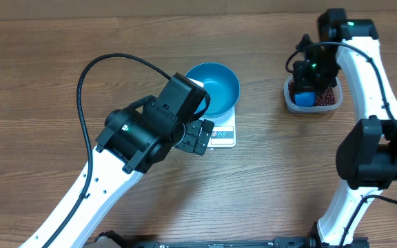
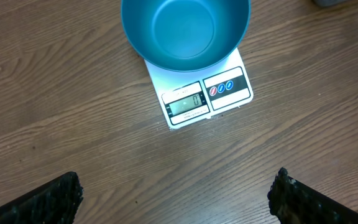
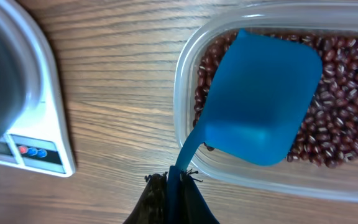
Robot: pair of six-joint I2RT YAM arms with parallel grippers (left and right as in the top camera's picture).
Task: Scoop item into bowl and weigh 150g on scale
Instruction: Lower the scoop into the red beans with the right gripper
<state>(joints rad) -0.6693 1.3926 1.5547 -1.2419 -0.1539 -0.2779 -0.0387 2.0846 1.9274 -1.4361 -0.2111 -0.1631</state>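
The only writing that can be read is on the scale (image 2: 207, 93). Its small grey display (image 2: 186, 103) shows a single 0, and beside it are round buttons (image 2: 222, 88), one red and two blue. The fine print above the display is too small to read. The scale is white and lies flat on the wooden table (image 2: 55, 93). The teal bowl (image 2: 185, 31) stands on its far part and covers most of the platform. The beans (image 3: 347, 93), dark red-brown, lie in a clear plastic tub (image 3: 188, 81) to the right of the scale and apart from it. The bright blue scoop (image 3: 260, 99) is over the tub. Its cup hides a large part of the beans and its lower edge crosses the near rim of the tub; whether it carries beans I cannot tell. The right gripper (image 3: 173, 198) is closed on the thin handle of the scoop. The left gripper (image 1: 198, 136) has its jaws spread wide, with only the table seen between them. It hangs at the near edge of the scale, and in the overhead view it covers part of the display panel. The overhead view shows both arms, the tub and the scale together. The digit is visible only from the left wrist. The single beans are clear only from the right wrist, where the bowl is only a blurred grey shape at the left edge.
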